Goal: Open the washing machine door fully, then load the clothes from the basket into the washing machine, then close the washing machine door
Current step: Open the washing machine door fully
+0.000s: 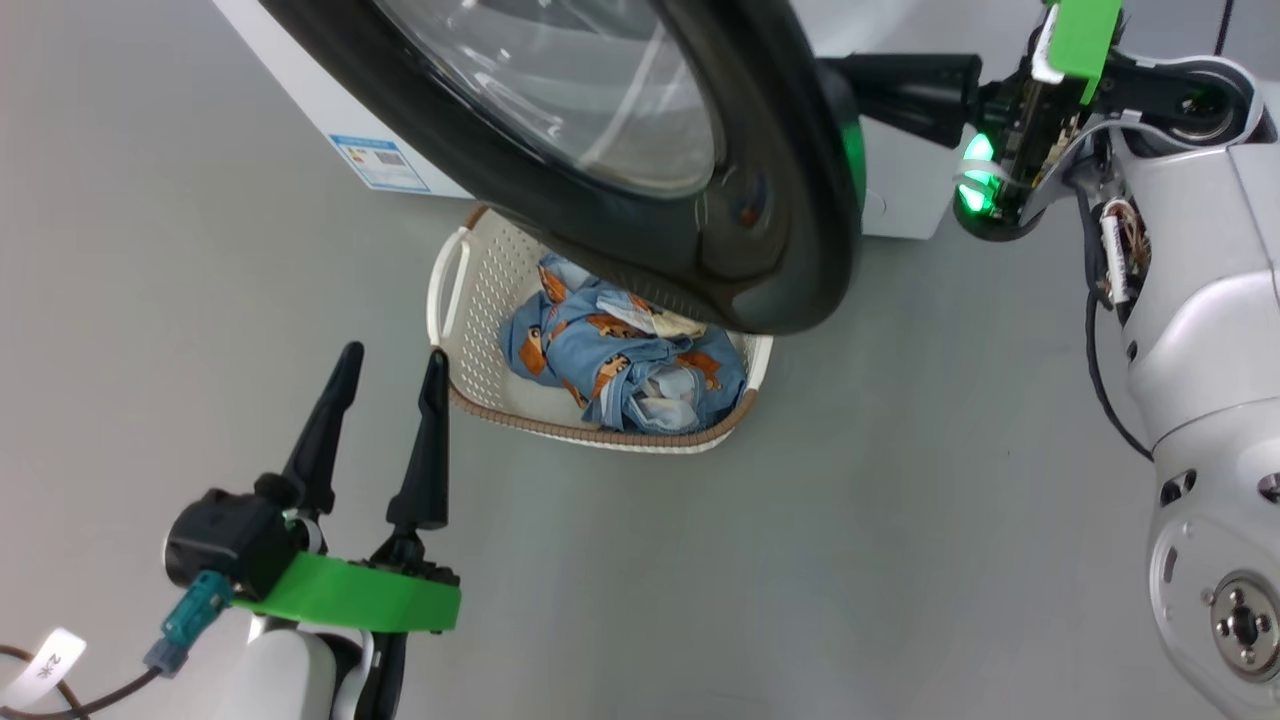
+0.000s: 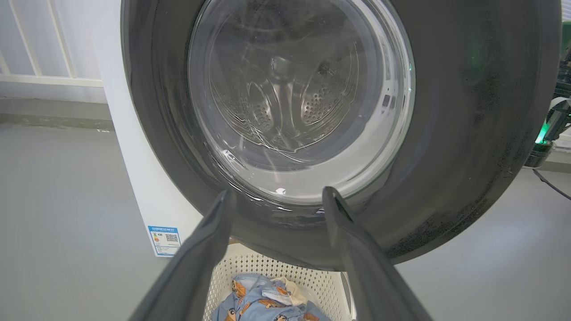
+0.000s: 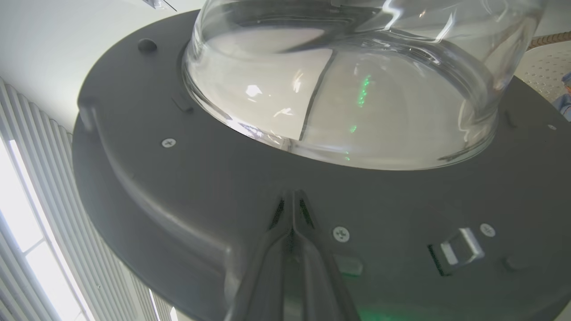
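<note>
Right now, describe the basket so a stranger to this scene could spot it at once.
Find the white washing machine with its big black door swung out. On the floor beneath that door sits the basket: cream, perforated, brown-rimmed, holding blue bear-print clothes.

Glossy black door (image 1: 790, 150), clear glass centre. Cream perforated basket (image 1: 490, 290), brown rim. Light blue clothes (image 1: 620, 365), orange-brown bear print. White washing machine (image 2: 156, 200).

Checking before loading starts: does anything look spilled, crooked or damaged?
Nothing spilled or broken. One awkward spot: the glossy black round washing machine door hangs over the cream perforated plastic basket, hiding part of the blue bear-print clothes.
</note>
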`<state>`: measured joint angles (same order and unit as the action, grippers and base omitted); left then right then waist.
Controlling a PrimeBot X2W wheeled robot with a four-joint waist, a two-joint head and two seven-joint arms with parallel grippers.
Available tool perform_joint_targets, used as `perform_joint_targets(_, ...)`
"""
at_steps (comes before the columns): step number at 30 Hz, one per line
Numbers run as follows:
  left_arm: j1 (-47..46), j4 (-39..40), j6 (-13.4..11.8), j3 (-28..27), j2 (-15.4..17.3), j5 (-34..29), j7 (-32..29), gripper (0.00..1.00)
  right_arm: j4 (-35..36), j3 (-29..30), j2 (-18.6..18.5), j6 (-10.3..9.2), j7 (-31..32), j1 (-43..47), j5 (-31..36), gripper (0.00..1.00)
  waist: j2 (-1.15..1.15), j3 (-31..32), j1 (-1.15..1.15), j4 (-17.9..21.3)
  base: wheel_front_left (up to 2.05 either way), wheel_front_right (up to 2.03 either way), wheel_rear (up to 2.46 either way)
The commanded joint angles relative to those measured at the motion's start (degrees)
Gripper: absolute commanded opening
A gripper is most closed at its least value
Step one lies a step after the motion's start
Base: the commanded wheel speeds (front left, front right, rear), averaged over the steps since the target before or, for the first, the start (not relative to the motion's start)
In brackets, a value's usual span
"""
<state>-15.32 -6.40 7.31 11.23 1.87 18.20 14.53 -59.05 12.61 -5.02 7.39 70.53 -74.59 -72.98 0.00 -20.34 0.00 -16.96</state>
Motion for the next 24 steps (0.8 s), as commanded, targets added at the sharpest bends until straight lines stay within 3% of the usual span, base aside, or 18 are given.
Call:
perform_joint_targets(1,0.6,1.5,0.2,-1.8,1.6,-0.7,0.5,1.0,2.1,-1.6,2.1,0.1,0.9,0.4,-1.5,0.0,0.0,1.3,0.0,-0.6,0.0,0.0,0.0)
perform_joint_targets(8,2.0,1.4,0.2,-1.4,1.9,-0.8,0.5,1.0,4.6,-10.6,2.1,0.1,2.3,4.9,-9.8,0.0,0.0,4.2,0.0,-1.6,0.0,0.0,0.0)
perform_joint_targets(24,3.9,1.2,0.2,-2.5,2.1,-0.9,0.5,1.0,11.5,-32.8,2.1,0.1,-5.2,13.5,-26.4,0.0,0.0,7.0,0.0,-2.8,0.0,0.0,0.0)
